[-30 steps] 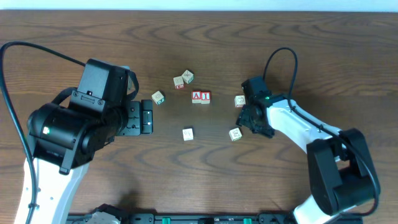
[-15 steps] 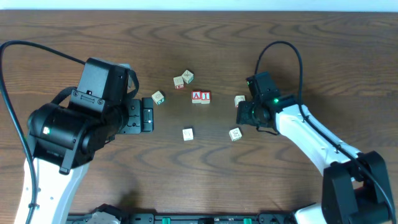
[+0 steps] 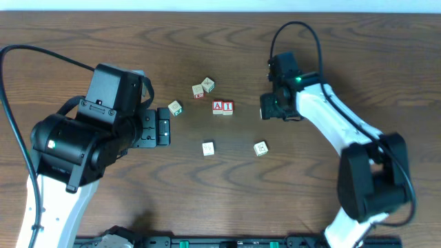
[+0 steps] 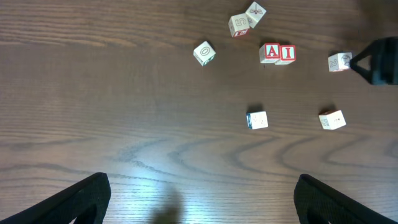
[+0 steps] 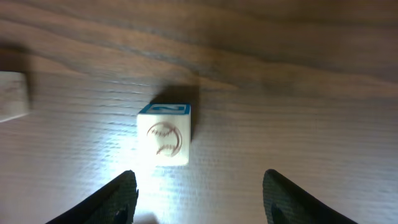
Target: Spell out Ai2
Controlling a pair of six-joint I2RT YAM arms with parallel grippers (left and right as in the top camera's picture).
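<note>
Red A (image 3: 218,106) and I (image 3: 227,107) blocks sit side by side at mid-table; they also show in the left wrist view as A (image 4: 270,53) and I (image 4: 286,53). The 2 block (image 5: 164,142), with a blue 2 on its side and a baseball on top, lies just right of them (image 4: 339,61). My right gripper (image 5: 202,202) is open above the 2 block, which lies just ahead of the fingertips and toward the left finger; from overhead the gripper (image 3: 271,109) hides this block. My left gripper (image 3: 162,131) is open and empty, left of the blocks.
Other loose blocks: a 0 block (image 3: 175,107), two blocks at the back (image 3: 198,90) (image 3: 208,85), one nearer the front (image 3: 208,148) and one front right (image 3: 260,148). A block edge (image 5: 12,96) shows at the left of the right wrist view.
My right gripper has swung from the front-right block toward the back and now hovers over the 2 block. The left arm and all blocks have not moved.
</note>
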